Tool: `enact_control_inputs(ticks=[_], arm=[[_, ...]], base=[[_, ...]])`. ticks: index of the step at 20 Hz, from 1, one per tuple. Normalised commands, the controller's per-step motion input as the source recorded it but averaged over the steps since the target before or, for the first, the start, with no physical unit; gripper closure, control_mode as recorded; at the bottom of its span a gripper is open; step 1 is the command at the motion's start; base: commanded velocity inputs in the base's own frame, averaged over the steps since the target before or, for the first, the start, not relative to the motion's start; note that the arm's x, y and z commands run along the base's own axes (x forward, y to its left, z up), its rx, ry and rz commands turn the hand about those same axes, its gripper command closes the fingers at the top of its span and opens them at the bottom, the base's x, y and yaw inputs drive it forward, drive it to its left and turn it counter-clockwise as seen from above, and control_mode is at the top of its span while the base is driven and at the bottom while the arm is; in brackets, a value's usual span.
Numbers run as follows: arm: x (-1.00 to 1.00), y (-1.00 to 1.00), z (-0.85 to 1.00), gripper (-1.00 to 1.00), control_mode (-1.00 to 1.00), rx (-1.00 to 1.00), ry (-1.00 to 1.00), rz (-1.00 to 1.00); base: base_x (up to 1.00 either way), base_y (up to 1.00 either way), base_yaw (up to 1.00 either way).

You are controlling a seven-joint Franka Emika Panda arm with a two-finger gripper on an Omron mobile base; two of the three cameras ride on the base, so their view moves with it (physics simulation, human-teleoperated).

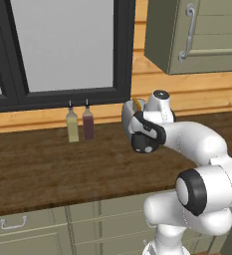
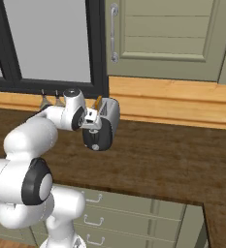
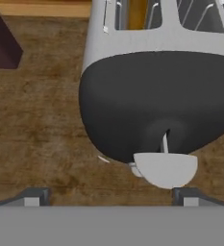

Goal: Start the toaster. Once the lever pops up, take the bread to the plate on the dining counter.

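To the gripper's (image 3: 111, 196) left, two slim bottles (image 1: 80, 124) stand side by side against the wall under the dark-framed window (image 1: 62, 50), one yellowish, one dark red; the red one's base shows at the upper left of the hand view. The gripper's fingers (image 3: 32, 197) stand wide apart, gripping nothing, just short of the toaster (image 2: 104, 125). Its black end panel (image 3: 156, 105) faces the hand, with the grey knob (image 3: 165, 168) low between the fingertips. An orange-tan edge of bread (image 3: 137, 13) shows in one slot. Up to the right hangs a grey-green cabinet (image 2: 168, 38). Everything stands on a dark wood worktop (image 2: 172, 160) over drawers (image 2: 114, 213), backed by pale wood boards (image 2: 182, 104).
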Motion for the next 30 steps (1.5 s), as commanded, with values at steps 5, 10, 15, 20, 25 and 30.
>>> enact_control_inputs(ticks=[5,10,15,20,25,30], arm=[[0.03,0.0,-0.22,-1.0,-1.0,0.0,0.0,0.0],[0.0,0.0,-0.26,-1.0,-1.0,0.0,0.0,0.0],[0.03,0.0,-0.03,-1.0,-1.0,0.0,0.0,0.0],[0.01,0.0,-0.17,-1.0,-1.0,0.0,0.0,0.0],[0.0,0.0,-0.3,-1.0,-1.0,0.0,0.0,0.0],[0.0,0.0,-0.31,-1.0,-1.0,0.0,0.0,0.0]], base=[[0.0,0.0,0.0],[0.0,0.0,0.0],[0.0,0.0,0.0],[0.0,0.0,0.0],[0.0,0.0,0.0],[0.0,0.0,0.0]])
